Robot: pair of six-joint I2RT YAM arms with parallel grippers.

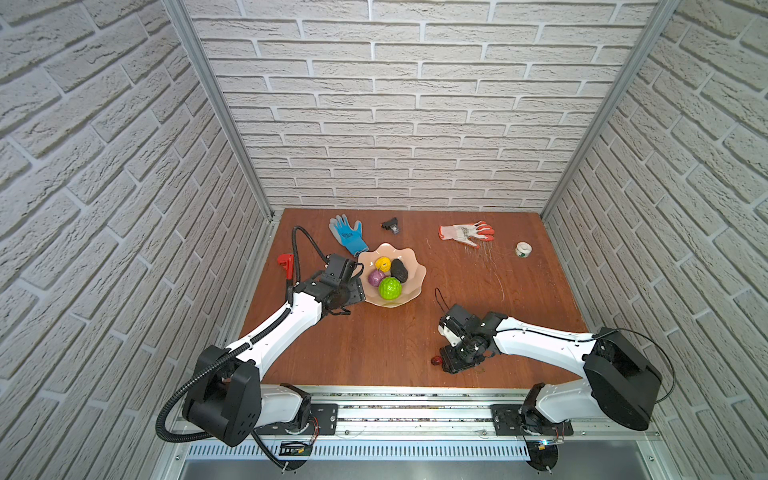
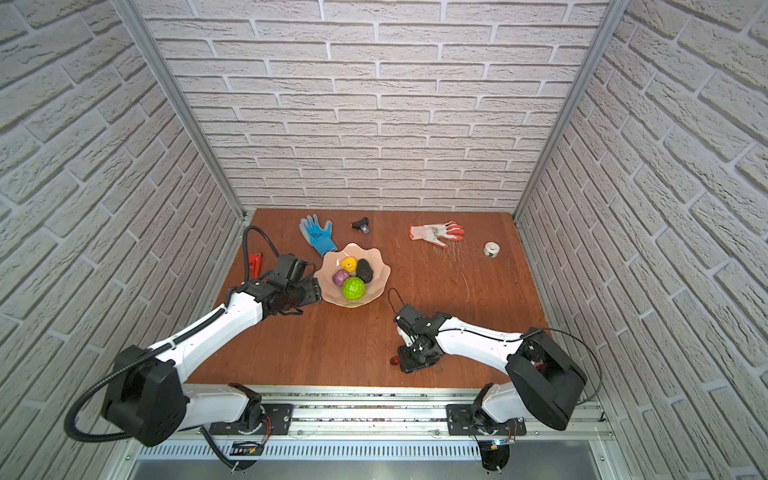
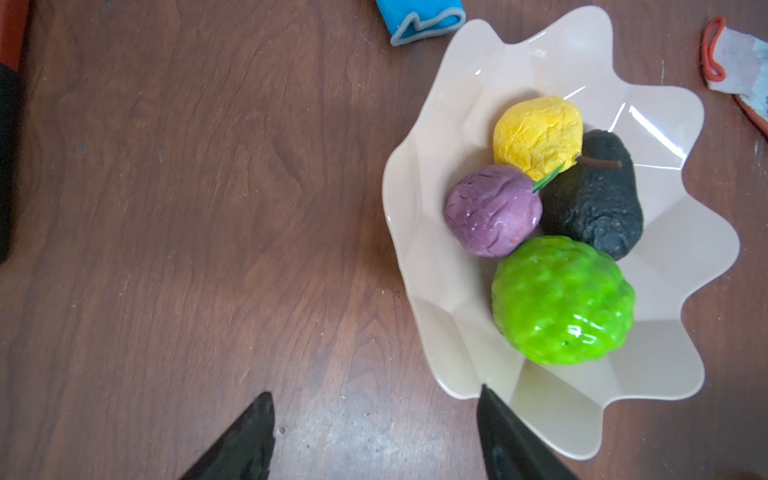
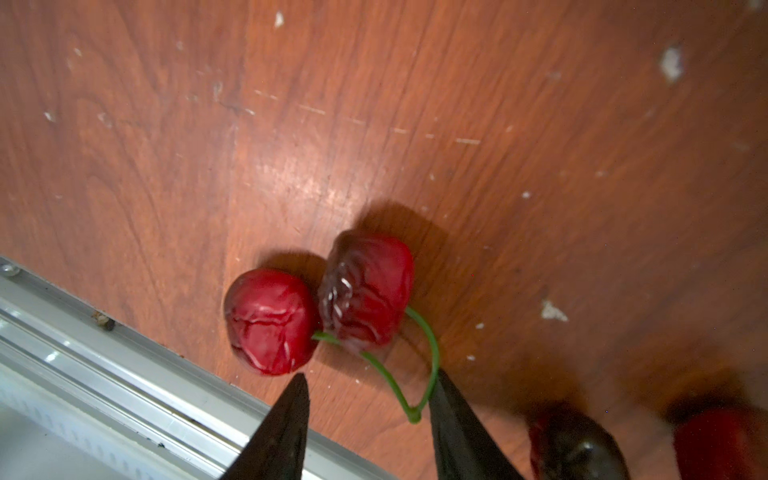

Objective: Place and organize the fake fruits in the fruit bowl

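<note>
Bright overhead light; glare on the bowl and green ball. Walls bow at the edges; one close cherry blurs.

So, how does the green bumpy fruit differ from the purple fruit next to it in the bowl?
The green bumpy fruit is clearly larger than the purple fruit. The green bumpy fruit is glossy and knobbly; the purple fruit is matte and creased. A thin green stem shows at the purple fruit, none on the green bumpy fruit. Both are roundish and lie in the fruit bowl, seemingly touching.
</note>
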